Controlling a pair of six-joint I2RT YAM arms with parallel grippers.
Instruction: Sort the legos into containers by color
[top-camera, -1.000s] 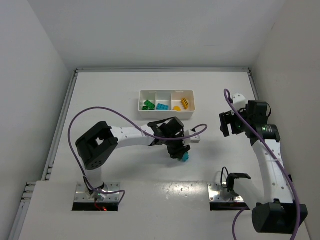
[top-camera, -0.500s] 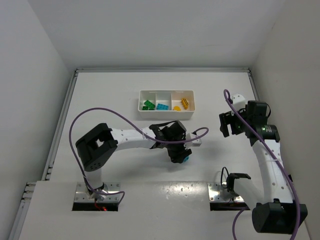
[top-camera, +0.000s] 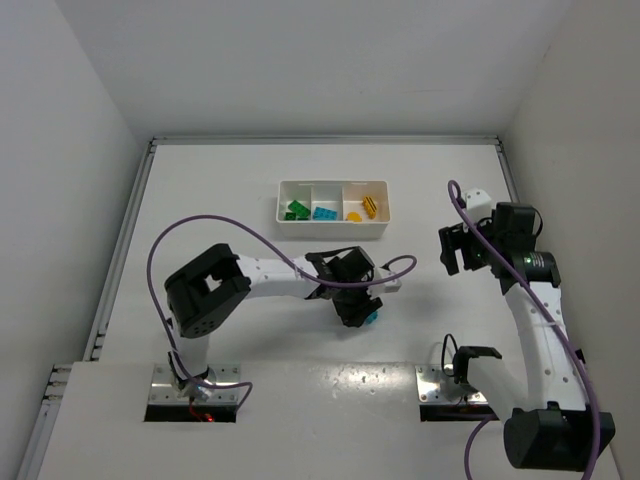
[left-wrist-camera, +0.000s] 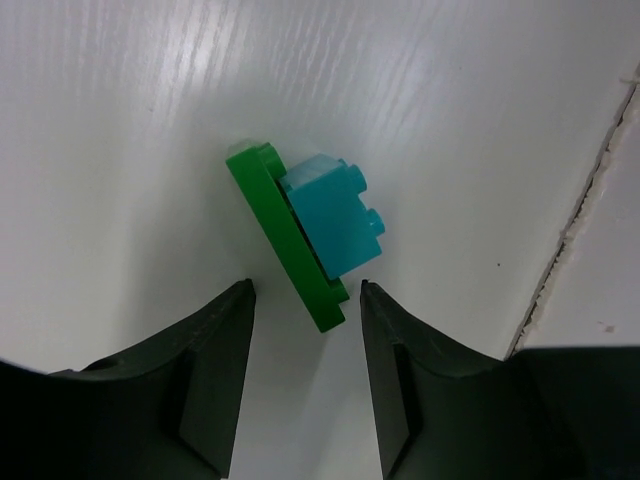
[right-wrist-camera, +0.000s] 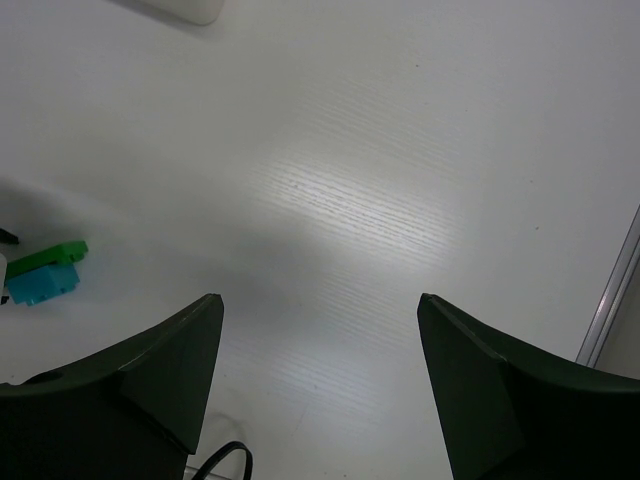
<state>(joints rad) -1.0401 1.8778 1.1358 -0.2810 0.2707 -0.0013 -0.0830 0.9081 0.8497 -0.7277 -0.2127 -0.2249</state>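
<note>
The left hand (left-wrist-camera: 305, 290) is now lowered further over a green-and-cyan lego clump (left-wrist-camera: 315, 235) lying on the surface (left-wrist-camera: 120, 120), well apart from the tray (top-camera: 333, 233). Its fingers (left-wrist-camera: 200, 340) are spread either side of the green plate (left-wrist-camera: 278, 225), nothing gripped; a grasp seems imminent. The right hand (right-wrist-camera: 320, 300) is held open, idle.

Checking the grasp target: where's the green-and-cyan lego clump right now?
Left wrist view: the green-and-cyan clump lies on the table, its near end between the fingertips of the open left gripper. Top view: mid-table, on the near side of the tray.
</note>
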